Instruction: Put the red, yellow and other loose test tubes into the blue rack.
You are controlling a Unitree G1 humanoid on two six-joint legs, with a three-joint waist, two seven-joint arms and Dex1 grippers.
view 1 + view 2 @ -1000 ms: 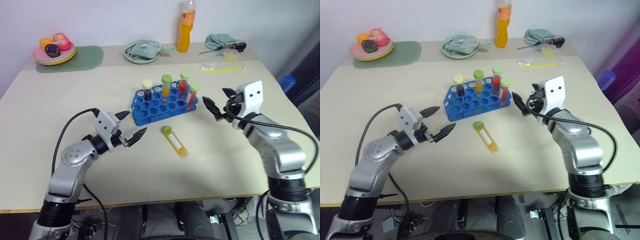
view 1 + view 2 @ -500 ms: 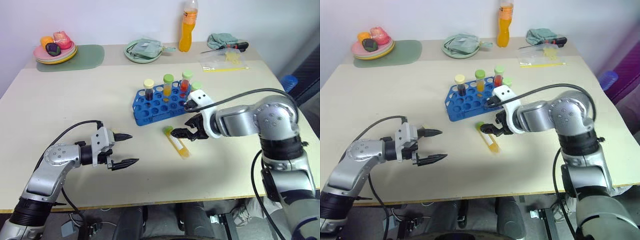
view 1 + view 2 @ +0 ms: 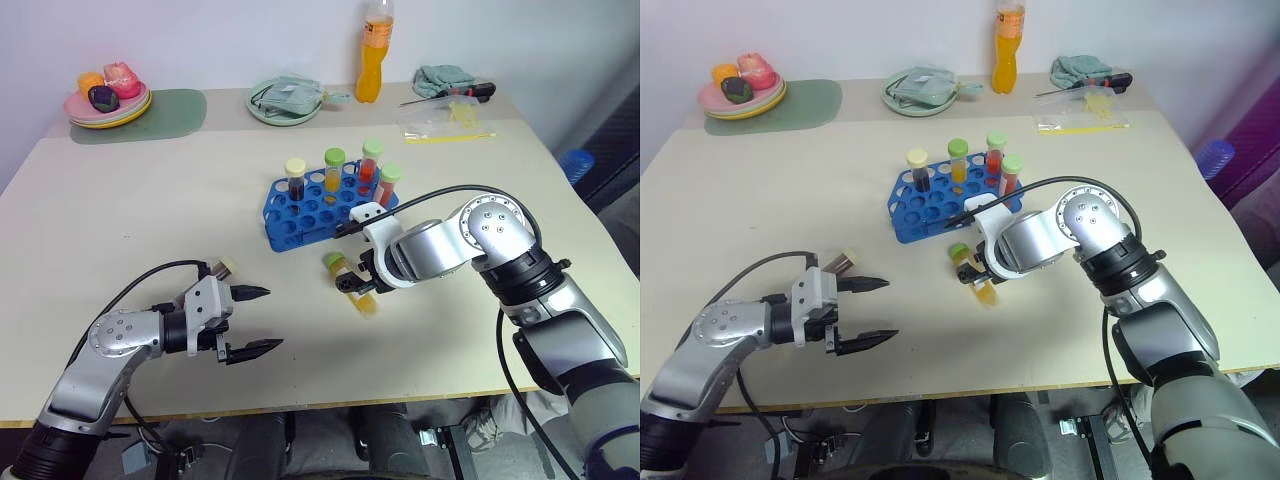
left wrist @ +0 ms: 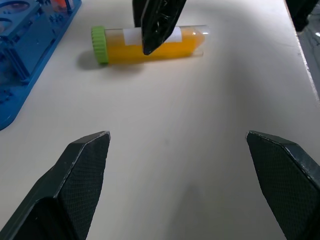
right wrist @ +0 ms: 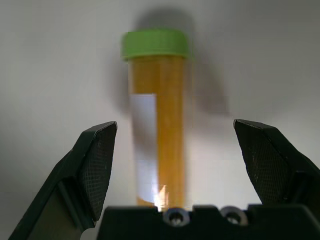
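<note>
— Over on the left?
— Left gripper (image 3: pixel 250 322) low over the table (image 3: pixel 120 220), fingers spread wide, holding nothing.
— Middle?
— Blue rack (image 3: pixel 325 203) with four capped tubes upright. Just in front, yellow tube (image 3: pixel 351 283) flat on the table, green cap toward the rack.
— Right side?
— Right gripper (image 5: pixel 185 160) pointing down over that tube, fingers apart on either side, not yet closed on it.

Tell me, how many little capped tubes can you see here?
6: four standing in the blue rack, capped cream, green, green, green; one yellow tube lying on the table; one partly hidden behind the left gripper.
</note>
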